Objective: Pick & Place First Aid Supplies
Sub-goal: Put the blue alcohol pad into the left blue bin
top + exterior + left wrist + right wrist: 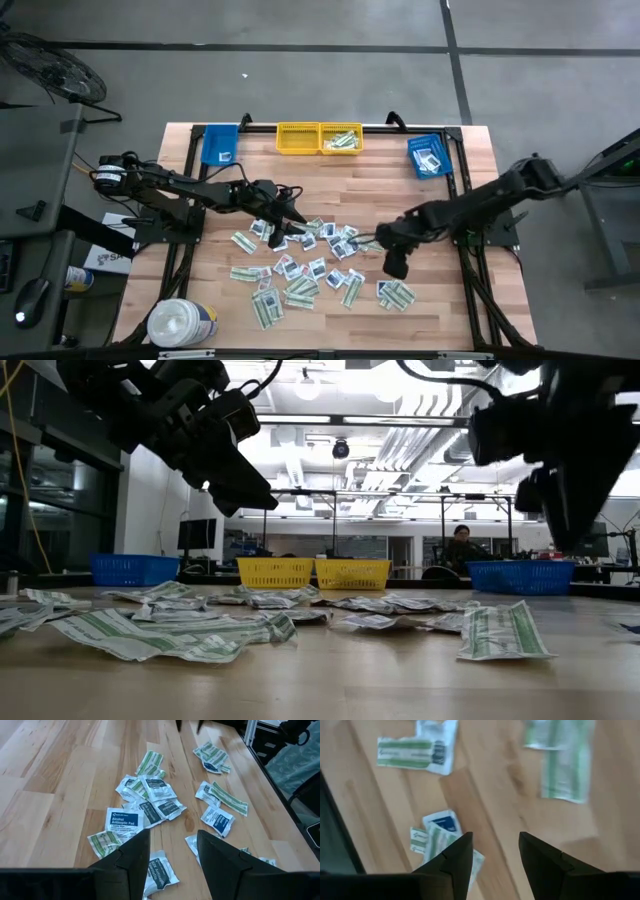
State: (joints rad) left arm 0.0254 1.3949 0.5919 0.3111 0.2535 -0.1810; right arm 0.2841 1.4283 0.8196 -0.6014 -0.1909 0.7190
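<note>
- The step in hand looks like the reach before a pick: neither gripper holds anything, and the packets (310, 262) lie loose on the table (470, 300), spread from its middle toward the front edge.
- The left gripper (290, 222) hangs over the left side of the spread, fingers apart and empty; its wrist view shows bare wood and the corner of a packet marked "Alcohol Antiseptic Pad" (123, 819) just beyond the gap.
- The right gripper (396, 262) hangs above the right side of the spread, fingers apart with only bare wood between them. A small cluster of packets (396, 293) lies near it toward the front edge.
- Next move, as I judge it: the right gripper must drop onto one packet, pinch a thin flat edge without dragging the neighbours, and carry it to a bin at the back edge. Overlapping packets make picking a single one the hard part.
- Counts: two arms, two grippers.
- Bins along the back edge: four. One blue bin (219, 144) near the back left corner, two yellow bins side by side in the middle, the left one (297, 138) apparently empty and the right one (341, 139) already holding some pale strips, and one blue bin (429, 156) near the back right corner with some packets in it.
- One white round tub (180, 323) at the front left corner.
- Packets on the table: roughly thirty; overlaps stop an exact count.
</note>
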